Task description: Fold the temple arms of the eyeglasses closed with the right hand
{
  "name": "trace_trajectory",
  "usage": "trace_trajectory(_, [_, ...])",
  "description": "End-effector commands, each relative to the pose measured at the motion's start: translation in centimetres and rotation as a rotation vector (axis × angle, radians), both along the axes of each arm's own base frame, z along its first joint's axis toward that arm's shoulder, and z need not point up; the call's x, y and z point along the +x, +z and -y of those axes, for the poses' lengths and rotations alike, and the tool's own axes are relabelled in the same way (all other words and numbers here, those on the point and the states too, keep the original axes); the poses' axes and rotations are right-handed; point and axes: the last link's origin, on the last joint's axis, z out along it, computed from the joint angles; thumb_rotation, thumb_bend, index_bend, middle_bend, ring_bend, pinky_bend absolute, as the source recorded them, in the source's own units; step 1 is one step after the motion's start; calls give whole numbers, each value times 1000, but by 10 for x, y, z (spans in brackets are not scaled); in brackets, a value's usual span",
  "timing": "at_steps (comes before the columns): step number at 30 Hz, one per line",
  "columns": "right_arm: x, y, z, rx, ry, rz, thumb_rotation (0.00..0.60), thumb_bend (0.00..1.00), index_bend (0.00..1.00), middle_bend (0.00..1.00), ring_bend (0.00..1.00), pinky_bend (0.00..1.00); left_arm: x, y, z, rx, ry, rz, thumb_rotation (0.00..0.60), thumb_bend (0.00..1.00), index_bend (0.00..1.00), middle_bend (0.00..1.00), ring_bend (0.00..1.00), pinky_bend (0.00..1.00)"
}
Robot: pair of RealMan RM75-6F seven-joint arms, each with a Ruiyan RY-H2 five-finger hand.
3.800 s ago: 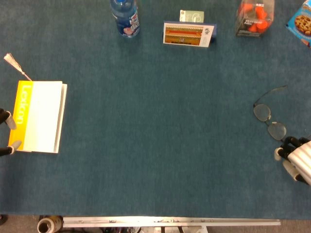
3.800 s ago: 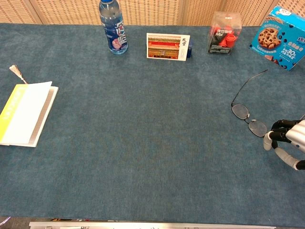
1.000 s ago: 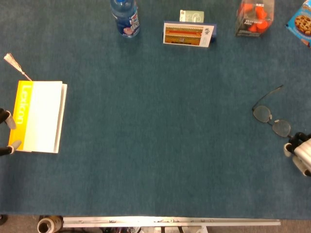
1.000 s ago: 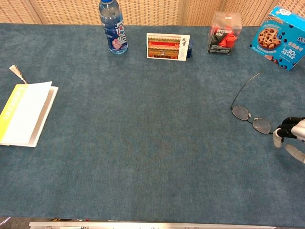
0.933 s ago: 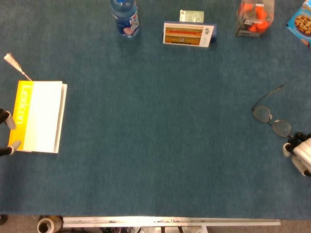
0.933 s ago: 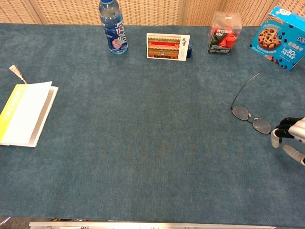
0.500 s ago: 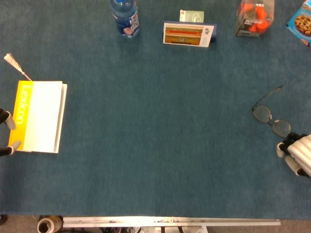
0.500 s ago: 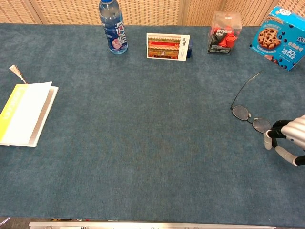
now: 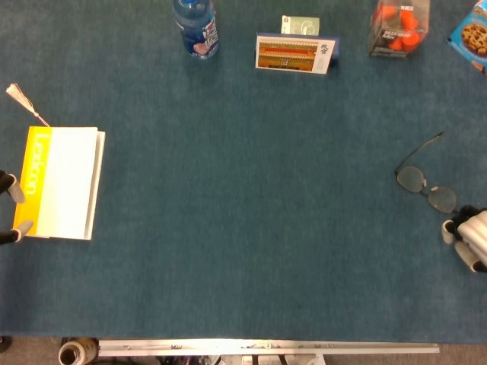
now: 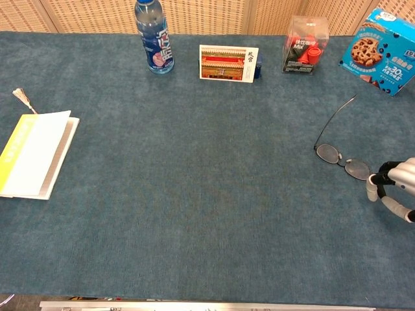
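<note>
Right hand [image 10: 393, 186] low at the worktop's [image 10: 207, 194] edge, fingers [image 10: 372, 186] curled beside the eyeglasses [image 10: 340, 155]; contact indiscernible. Far temple extended; near temple hidden. Left hand [image 9: 11, 207] mostly cropped, fingertips at the book [image 9: 61, 182].

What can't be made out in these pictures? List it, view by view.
- Eyeglasses: one temple arm shows; the second, by the right robot hand, is too thin to trace in either view.
- Right robot hand: cut off by the right edge in both views; contact with the frame is unclear.
- Left robot hand: head view shows only fingertips at the left edge beside the yellow book; chest view misses it.
- Cookie box: cropped in head view.
</note>
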Motion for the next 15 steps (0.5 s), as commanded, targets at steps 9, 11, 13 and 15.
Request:
trace_trajectory(9, [-3, 5, 7, -22, -2, -25, 600, 512, 483, 540, 333, 577, 0, 1, 0, 2, 0, 1, 600, 0, 558, 509, 413, 535])
trace_trajectory(11, [-4, 7, 8, -28, -1, -32, 600, 511, 483, 540, 333, 577, 0, 1, 0, 2, 1, 1, 600, 0, 558, 509, 413, 535])
trace_trajectory(13, [-5, 9, 9, -32, 0, -40, 600, 511, 483, 540, 333, 577, 0, 1, 0, 2, 1, 0, 600, 0, 559, 509, 413, 535])
trace_trajectory(15, [-5, 11, 10, -37, 2, -48, 600, 512, 483, 540, 333, 577, 0, 1, -1, 3, 2, -1, 600, 0, 558, 509, 413, 535])
